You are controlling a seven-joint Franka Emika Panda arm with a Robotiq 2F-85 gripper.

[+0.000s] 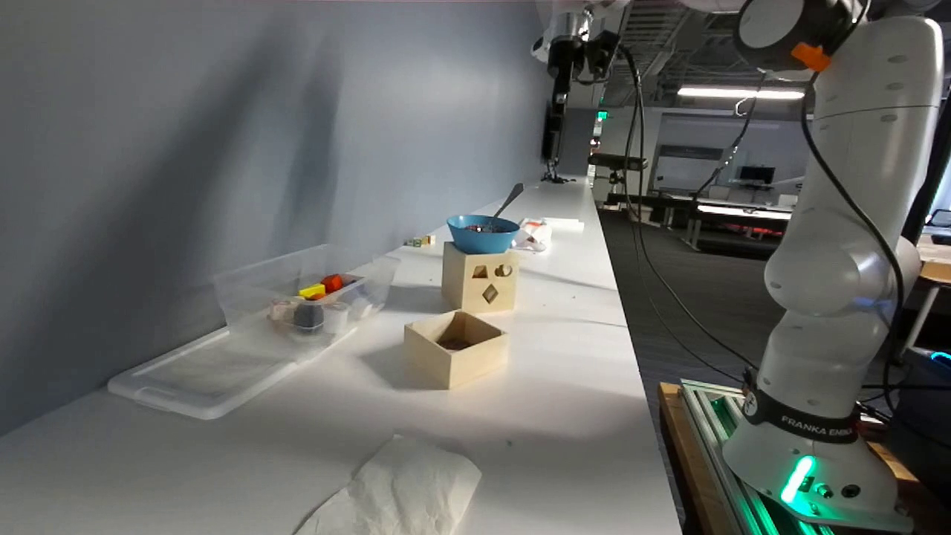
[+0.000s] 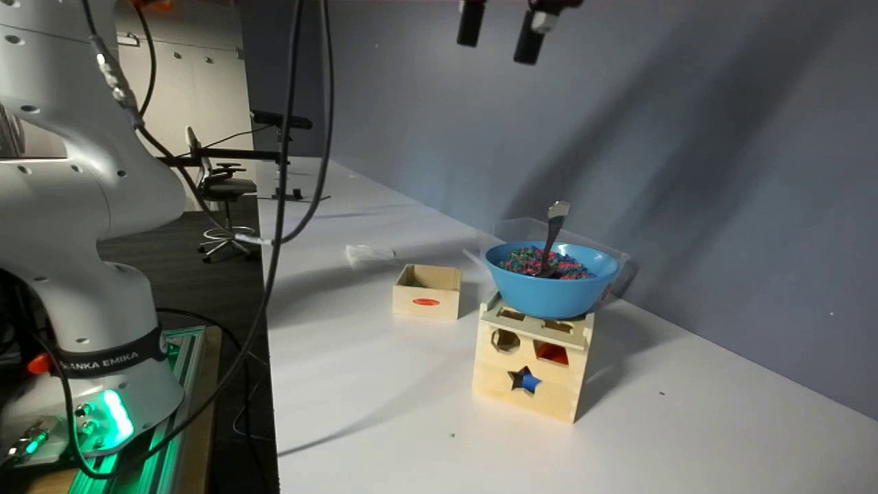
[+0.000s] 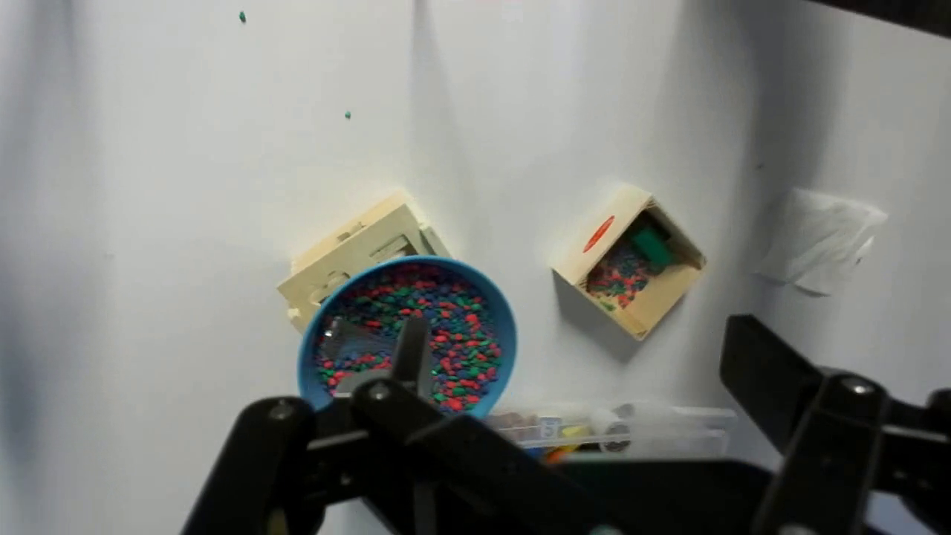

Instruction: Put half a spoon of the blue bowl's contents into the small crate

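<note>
Your tool (image 2: 497,51) is released: its fingers (image 3: 765,379) stand wide apart. Below the tool, the blue bowl (image 2: 549,295) stands on a holed wooden box (image 2: 525,358). The spoon (image 2: 553,237) leans in that bowl, its lower end among coloured pieces (image 3: 468,349). Also below the tool, you see the small crate (image 3: 603,234), open side up on the tabletop (image 2: 377,398), framed between the fingers in the wrist view; it contains more pieces and a green block (image 3: 652,247)

A smooth blue-grey wall (image 1: 111,148) runs along a long white surface (image 1: 565,386), while a straight white ceiling light (image 1: 741,93) glows above a dark grey floor (image 1: 691,275); in an exterior view, a black-seated wheeled office chair (image 2: 230,189) stands before a pale wall (image 2: 212,96).
</note>
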